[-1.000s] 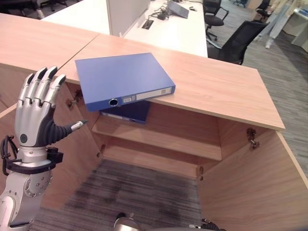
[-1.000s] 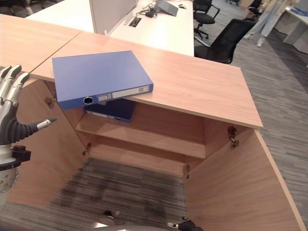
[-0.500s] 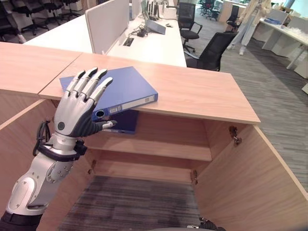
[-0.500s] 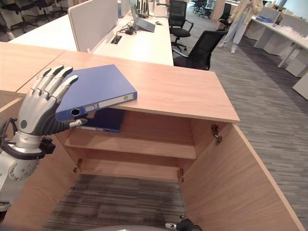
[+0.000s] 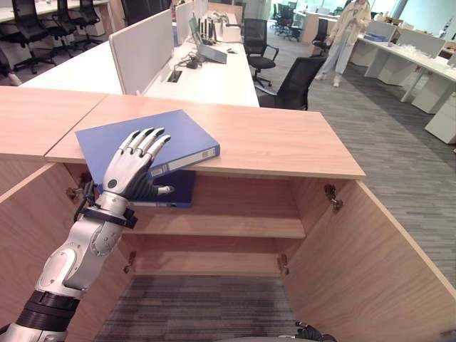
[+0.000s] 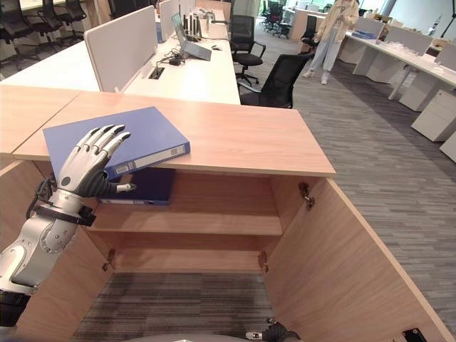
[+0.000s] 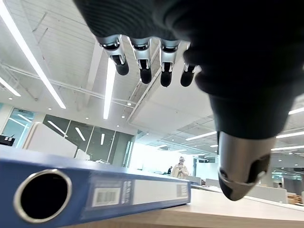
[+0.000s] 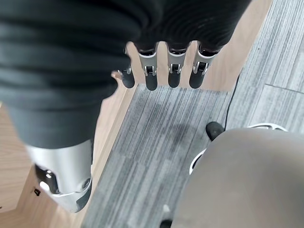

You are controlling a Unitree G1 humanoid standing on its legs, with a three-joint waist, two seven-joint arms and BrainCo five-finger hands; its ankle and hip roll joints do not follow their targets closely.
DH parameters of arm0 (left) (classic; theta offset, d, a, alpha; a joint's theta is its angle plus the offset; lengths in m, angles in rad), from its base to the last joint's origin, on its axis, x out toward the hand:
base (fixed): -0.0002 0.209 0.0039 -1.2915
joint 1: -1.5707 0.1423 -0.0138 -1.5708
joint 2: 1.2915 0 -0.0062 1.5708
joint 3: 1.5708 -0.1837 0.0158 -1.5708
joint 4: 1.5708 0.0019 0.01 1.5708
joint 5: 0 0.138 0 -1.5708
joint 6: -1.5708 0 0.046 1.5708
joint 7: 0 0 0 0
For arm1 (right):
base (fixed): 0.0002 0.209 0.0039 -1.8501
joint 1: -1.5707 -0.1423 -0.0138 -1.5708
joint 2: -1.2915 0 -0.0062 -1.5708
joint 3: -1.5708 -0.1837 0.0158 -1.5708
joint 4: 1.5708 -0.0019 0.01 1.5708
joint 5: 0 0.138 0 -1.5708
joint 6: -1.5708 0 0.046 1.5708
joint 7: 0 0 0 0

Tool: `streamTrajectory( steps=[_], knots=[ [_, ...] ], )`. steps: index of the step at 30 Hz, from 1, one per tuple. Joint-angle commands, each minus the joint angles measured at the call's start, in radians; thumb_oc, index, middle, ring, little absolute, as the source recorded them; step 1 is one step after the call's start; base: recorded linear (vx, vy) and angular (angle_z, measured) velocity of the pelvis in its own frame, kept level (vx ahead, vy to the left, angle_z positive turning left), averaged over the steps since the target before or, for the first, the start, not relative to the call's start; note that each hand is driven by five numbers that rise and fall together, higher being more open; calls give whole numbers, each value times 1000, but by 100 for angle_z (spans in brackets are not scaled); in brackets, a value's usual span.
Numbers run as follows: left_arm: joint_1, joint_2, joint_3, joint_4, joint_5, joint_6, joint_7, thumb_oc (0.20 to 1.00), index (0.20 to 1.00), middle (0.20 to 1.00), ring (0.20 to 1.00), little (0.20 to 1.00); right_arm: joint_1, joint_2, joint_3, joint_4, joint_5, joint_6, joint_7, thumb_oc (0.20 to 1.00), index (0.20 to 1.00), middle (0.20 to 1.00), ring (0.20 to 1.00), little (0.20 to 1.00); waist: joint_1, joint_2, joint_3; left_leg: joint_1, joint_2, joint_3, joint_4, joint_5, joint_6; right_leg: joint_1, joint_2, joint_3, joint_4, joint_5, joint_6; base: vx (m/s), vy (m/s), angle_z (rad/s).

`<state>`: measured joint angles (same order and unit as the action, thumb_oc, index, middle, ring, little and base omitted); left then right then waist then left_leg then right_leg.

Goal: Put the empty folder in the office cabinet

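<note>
folder could slide off the edge

open-plan office; the wooden surface (image 5: 285,139) tops the open cabinet (image 5: 235,228). your blue folder (image 5: 142,139) overhangs its front edge, left robot hand (image 5: 132,171) spread flat at the spine, clamping nothing. push without gripping and it drops.

Grey carpet (image 5: 399,142), white desks (image 5: 206,68) (black chairs (image 5: 296,82) beside), ceiling strip lights (image 7: 110,85).
</note>
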<state>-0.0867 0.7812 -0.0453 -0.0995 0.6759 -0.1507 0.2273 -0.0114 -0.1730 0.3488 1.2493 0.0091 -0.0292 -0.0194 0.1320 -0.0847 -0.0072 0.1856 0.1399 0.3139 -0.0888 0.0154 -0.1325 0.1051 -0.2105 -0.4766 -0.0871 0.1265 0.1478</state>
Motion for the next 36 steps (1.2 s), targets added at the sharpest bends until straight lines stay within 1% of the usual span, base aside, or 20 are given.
streamTrajectory(
  steps=[1,5,6,11,12,14,19,23,24,27,31,36],
  knots=[
    [-120,14,-14,40,22,27,16,1000,1000,1000,1000,1000,-25,-29,34,-10,-24,16,11,1000,1000,1000,1000,1000,9,17,5,-25,45,-19,8,-82,4,40,-56,-112,0,-8,85,0,0,0],
    [-152,39,-21,118,59,60,25,1000,1000,1000,1000,1000,-24,-37,35,-16,-27,17,14,1000,1000,1000,1000,1000,0,22,4,-20,45,-9,7,-80,2,41,-56,-111,0,-7,86,-4,3,-4],
    [-155,39,-23,121,60,60,27,1000,1000,1000,1000,1000,-24,-37,35,-16,-27,17,14,1000,1000,1000,1000,1000,1,22,4,-20,46,-9,7,-80,2,41,-56,-111,0,-7,86,-2,-1,-5],
    [-194,67,-29,221,101,109,36,1000,1000,1000,1000,1000,-23,-45,36,-18,-33,18,20,1000,1000,1000,1000,1000,-9,26,1,-13,48,0,7,-79,1,41,-55,-105,0,-7,87,3,-1,-5],
    [-216,94,-34,263,145,134,50,1000,1000,1000,1000,1000,-23,-49,37,-17,-34,19,21,1000,1000,1000,1000,1000,-13,27,1,-12,49,3,7,-79,0,42,-56,-105,0,-7,87,0,-4,-5],
    [-237,123,-41,288,195,159,52,1000,1000,1000,1000,1000,-23,-55,37,-20,-36,17,21,1000,1000,1000,1000,1000,-16,29,1,-11,49,7,6,-79,0,41,-55,-102,0,-7,88,1,-4,-2],
    [-281,165,-81,330,288,196,39,1000,1000,1000,1000,1000,-24,-62,38,-18,-42,17,19,1000,1000,1000,1000,1000,-23,29,3,-9,50,14,6,-80,0,39,-54,-99,0,-7,89,0,0,0],
    [-311,176,-115,381,329,221,36,1000,1000,1000,1000,1000,-19,-68,40,-22,-43,17,19,1000,1000,1000,1000,1000,-28,28,5,-4,50,18,6,-81,1,40,-53,-94,0,-8,89,0,0,0],
    [-320,184,-136,405,358,229,30,1000,1000,1000,1000,1000,-20,-72,41,-27,-43,16,20,1000,1000,1000,1000,1000,-33,29,5,-3,49,20,6,-81,1,40,-52,-92,0,-9,88,-6,-2,-4],
    [-327,183,-169,424,384,233,22,1000,1000,1000,1000,1000,-15,-75,37,-27,-44,15,16,1000,1000,1000,1000,1000,-34,30,7,-1,49,23,6,-81,2,41,-52,-90,0,-11,88,-2,-7,-5],
    [-314,175,-178,440,390,236,5,1000,1000,1000,1000,1000,-13,-77,32,-24,-46,17,14,1000,1000,1000,1000,1000,-36,29,7,4,49,27,6,-83,3,42,-50,-87,0,-12,88,2,-2,-1],
    [-300,145,-173,464,370,245,-2,1000,1000,1000,1000,1000,-4,-81,29,-24,-47,22,16,1000,1000,1000,1000,1000,-42,30,8,11,50,33,6,-82,2,44,-48,-85,0,-13,87,0,0,0]
  ],
)
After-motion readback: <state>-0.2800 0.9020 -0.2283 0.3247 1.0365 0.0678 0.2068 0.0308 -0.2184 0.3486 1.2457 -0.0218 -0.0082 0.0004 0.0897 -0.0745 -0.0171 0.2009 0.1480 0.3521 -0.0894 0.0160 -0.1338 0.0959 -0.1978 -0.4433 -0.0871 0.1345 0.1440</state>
